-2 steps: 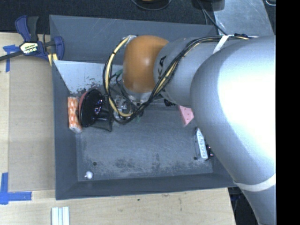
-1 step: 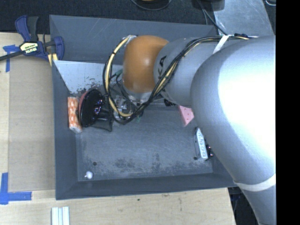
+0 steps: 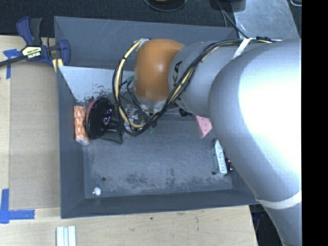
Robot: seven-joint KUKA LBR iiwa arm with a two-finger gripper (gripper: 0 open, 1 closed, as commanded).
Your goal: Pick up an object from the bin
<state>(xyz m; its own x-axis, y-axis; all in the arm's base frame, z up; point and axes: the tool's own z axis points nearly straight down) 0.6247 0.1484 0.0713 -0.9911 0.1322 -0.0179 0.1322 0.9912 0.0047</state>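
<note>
black glossy lump (image 3: 100,118) lay beside an orange packet (image 3: 79,123) at the bin's (image 3: 154,191) left wall; hand (image 3: 134,120) hung just beside it, opening impossible to tell; pink scrap (image 3: 204,126) lay right.

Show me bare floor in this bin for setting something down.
Bare: the middle and lower bin floor, between the small white ball lower left and the white oblong piece at right. Crowded: left side, where the black object and orange block lie beside the gripper.

Packet (image 3: 79,123) at bin (image 3: 154,204) L wall; ball (image 3: 96,191) lower-L corner.
</note>
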